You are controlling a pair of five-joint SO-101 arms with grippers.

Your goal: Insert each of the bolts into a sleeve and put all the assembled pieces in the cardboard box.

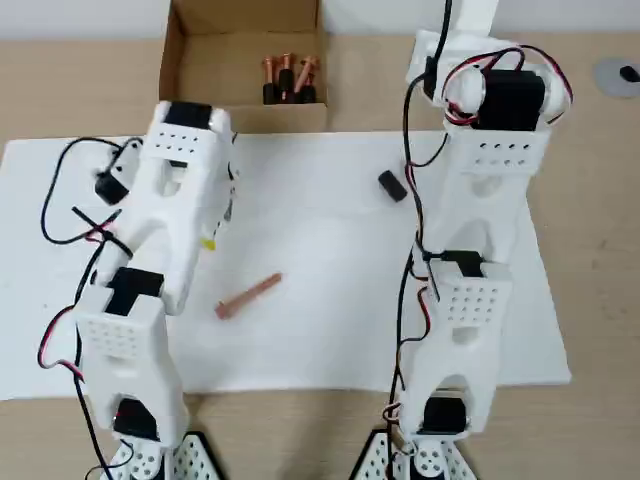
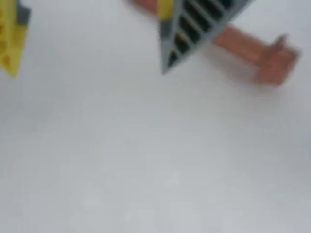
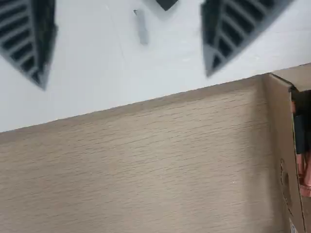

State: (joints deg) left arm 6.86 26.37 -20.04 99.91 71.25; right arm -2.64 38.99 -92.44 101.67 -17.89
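A copper bolt (image 1: pixel 248 296) lies flat on the white mat (image 1: pixel 320 330), just in front of and to the right of my left gripper (image 1: pixel 212 236). In the left wrist view the bolt (image 2: pixel 252 48) rests beyond one fingertip of the left gripper (image 2: pixel 87 72), which is open and holds nothing. A black sleeve (image 1: pixel 391 185) lies on its side on the mat near the right arm (image 1: pixel 495 130). My right gripper (image 3: pixel 125 78) is open and empty, low over the mat's far edge, with the sleeve (image 3: pixel 165 4) just past its fingers. The cardboard box (image 1: pixel 190 60) holds several assembled pieces (image 1: pixel 288 80).
Bare wooden table (image 3: pixel 146 165) lies between the mat's far edge and the box wall (image 3: pixel 279 145). A small grey sliver (image 3: pixel 141 26) lies on the mat near the sleeve. Cables hang along both arms. A grey disc (image 1: pixel 615 75) sits at the far right.
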